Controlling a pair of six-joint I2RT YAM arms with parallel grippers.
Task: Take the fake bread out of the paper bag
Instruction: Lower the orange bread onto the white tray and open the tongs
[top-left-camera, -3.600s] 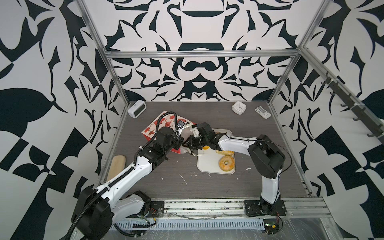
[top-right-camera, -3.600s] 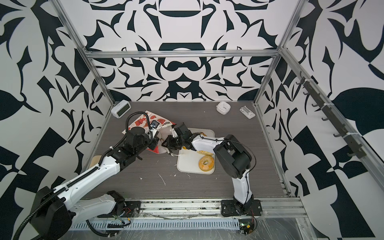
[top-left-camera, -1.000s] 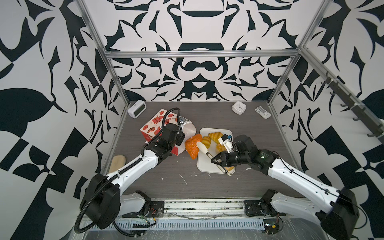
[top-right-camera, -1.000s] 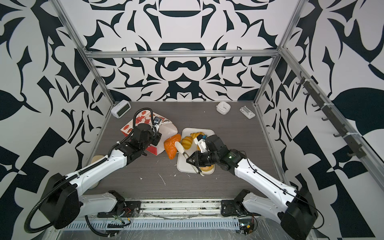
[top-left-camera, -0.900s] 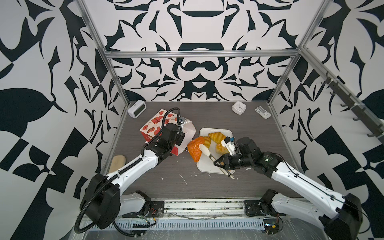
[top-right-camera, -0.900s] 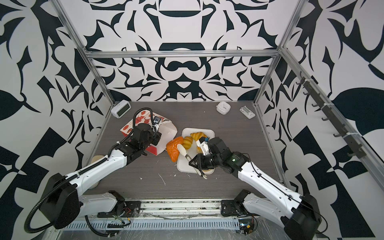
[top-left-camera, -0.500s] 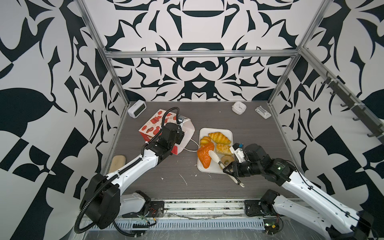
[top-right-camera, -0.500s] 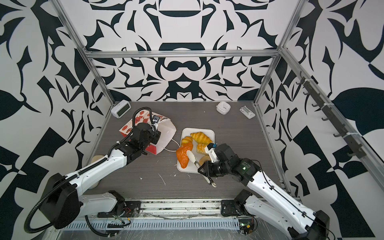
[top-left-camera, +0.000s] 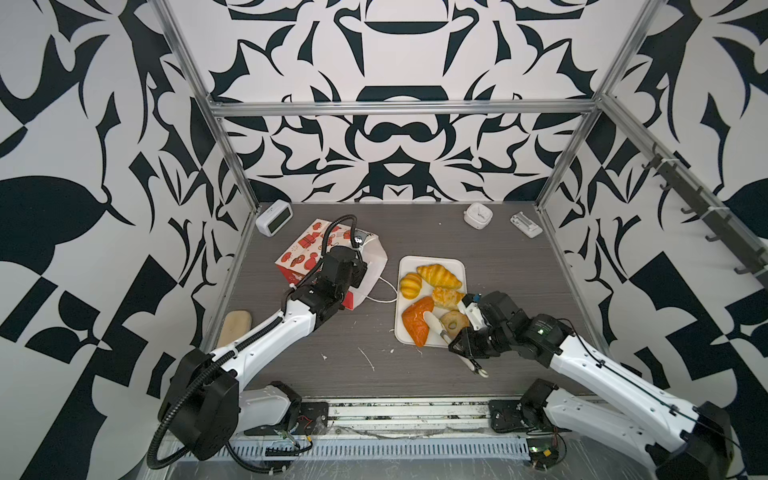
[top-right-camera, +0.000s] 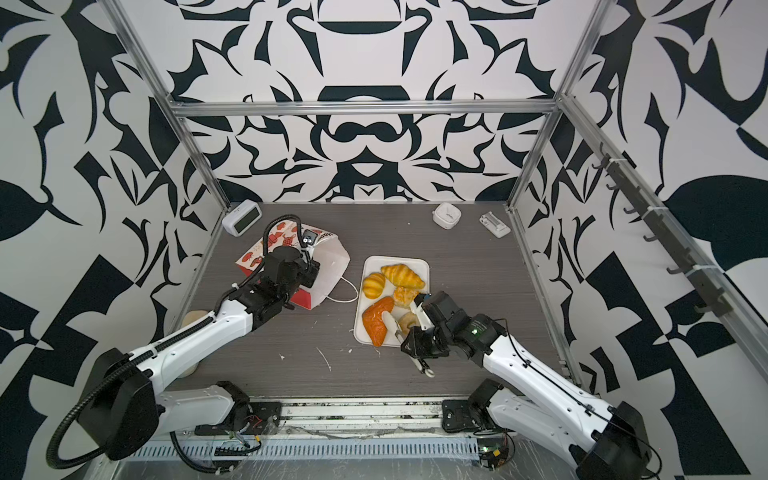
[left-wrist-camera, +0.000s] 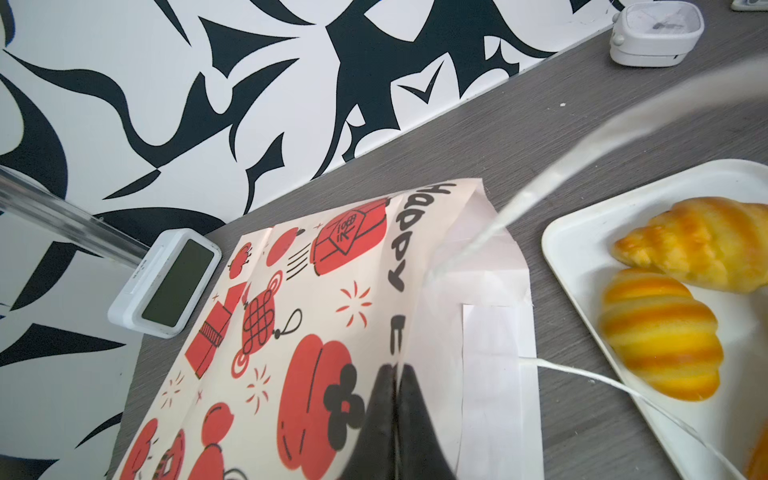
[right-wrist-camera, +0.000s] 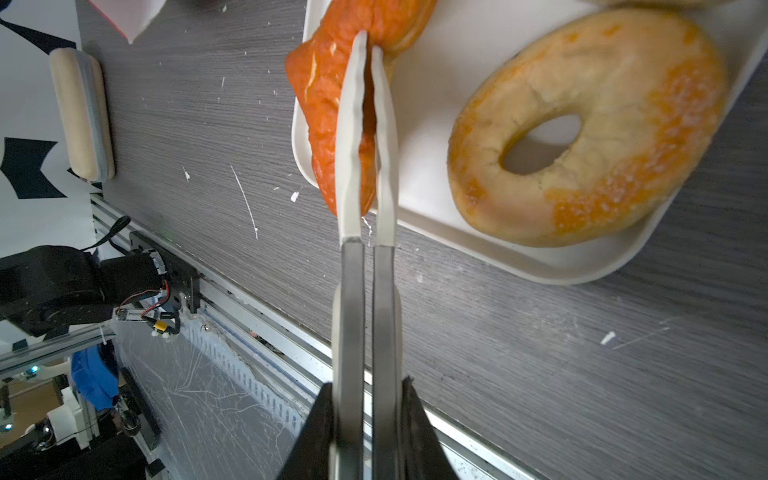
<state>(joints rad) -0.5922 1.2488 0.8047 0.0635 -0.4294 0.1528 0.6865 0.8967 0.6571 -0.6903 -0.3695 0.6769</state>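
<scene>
All the fake bread (top-right-camera: 406, 276) sits on the white tray (top-left-camera: 457, 264) mid-bench (top-left-camera: 519, 257), including the turnover (top-left-camera: 415, 326) and doughnut (right-wrist-camera: 644, 104). The paper bag (top-left-camera: 299, 259) lies on its side toward the back-left corner and looks propped open and empty to me. My left hand (left-wrist-camera: 395, 392) is clamped on the bag's upper wall. My right hand (right-wrist-camera: 368, 388) is closed on tongs (right-wrist-camera: 348, 174), tips at the turnover. The pieces look light, squashy and a bit slick, so I'd pinch across the thick middle. The cord handle (top-left-camera: 384, 296) trails to the tray edge. The clock (top-left-camera: 274, 216) and beige pad (top-left-camera: 235, 328) are well clear.

White tray (top-left-camera: 430, 261) central; tongs (right-wrist-camera: 348, 166) over it; clock (top-left-camera: 274, 217), beige pad (top-left-camera: 235, 327) leftward.
</scene>
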